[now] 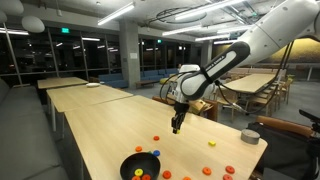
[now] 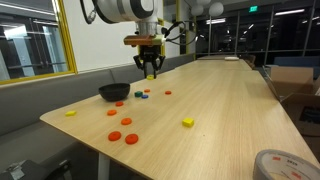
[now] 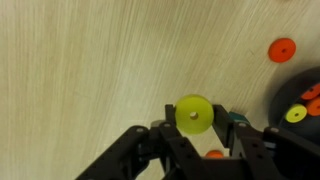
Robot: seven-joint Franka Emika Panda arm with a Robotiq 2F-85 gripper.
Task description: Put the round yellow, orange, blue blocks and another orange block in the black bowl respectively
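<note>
One yellow disc (image 3: 194, 114) clamped in pincer (image 3: 198, 126)

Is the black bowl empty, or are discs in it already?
Not empty: the wrist view shows a yellow disc and an orange disc lying inside the black bowl.

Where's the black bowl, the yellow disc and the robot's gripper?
black bowl (image 2: 113, 96): in an exterior view, on its outer wall.
yellow disc (image 3: 194, 115): wrist view, middle of its face.
gripper (image 2: 151, 73): in an exterior view, between its fingertips.
</note>
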